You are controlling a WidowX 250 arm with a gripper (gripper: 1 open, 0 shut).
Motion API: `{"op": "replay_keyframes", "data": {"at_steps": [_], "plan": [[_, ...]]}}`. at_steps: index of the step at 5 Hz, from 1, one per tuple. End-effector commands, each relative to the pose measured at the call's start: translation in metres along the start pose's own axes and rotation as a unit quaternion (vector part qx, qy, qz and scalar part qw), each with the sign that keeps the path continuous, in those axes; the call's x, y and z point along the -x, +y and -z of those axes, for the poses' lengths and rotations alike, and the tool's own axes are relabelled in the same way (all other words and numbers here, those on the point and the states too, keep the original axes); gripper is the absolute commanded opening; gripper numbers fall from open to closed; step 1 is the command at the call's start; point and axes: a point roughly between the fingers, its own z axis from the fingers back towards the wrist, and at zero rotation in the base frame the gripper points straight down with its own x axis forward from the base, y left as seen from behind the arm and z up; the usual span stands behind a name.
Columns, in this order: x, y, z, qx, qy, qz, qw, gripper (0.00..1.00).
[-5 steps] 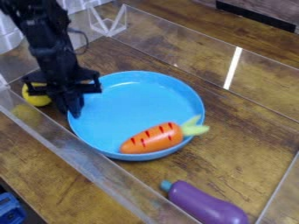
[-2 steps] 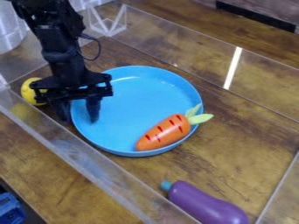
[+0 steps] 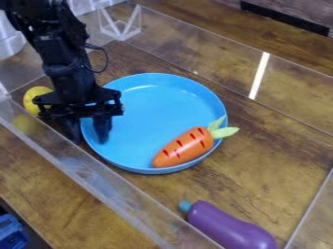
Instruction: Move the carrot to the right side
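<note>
The orange carrot (image 3: 184, 146) with its pale green top lies in the right part of a blue plate (image 3: 176, 100), tip toward the front rim. My gripper (image 3: 82, 124) points down at the plate's left rim, well left of the carrot. Its jaws stand open; one black finger (image 3: 104, 124) is over the plate's inside and the other is outside the rim. Nothing is held between them.
A yellow lemon (image 3: 38, 99) sits just left of the gripper, partly hidden by the arm. A purple eggplant (image 3: 232, 227) lies at the front right. Clear plastic walls (image 3: 78, 180) fence the wooden table along the front and sides.
The jaws have spread from shut to wide open at the plate's left rim. The carrot has shifted slightly to the right in the plate.
</note>
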Motion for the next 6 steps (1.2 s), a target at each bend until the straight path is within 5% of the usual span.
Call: {"op": "replay_keyframes", "data": {"at_steps": [1, 2, 3, 6], "plan": [[-0.003, -0.001, -0.006, 0.003, -0.016, -0.005, 0.9999, 0.00], [-0.001, -0.007, -0.005, 0.004, -0.016, -0.007, 0.9998, 1.00], [-0.004, -0.011, -0.004, 0.006, -0.017, -0.017, 0.9997, 0.00], [0.004, 0.008, -0.008, 0.011, -0.010, -0.006, 0.9999, 0.00]]}}
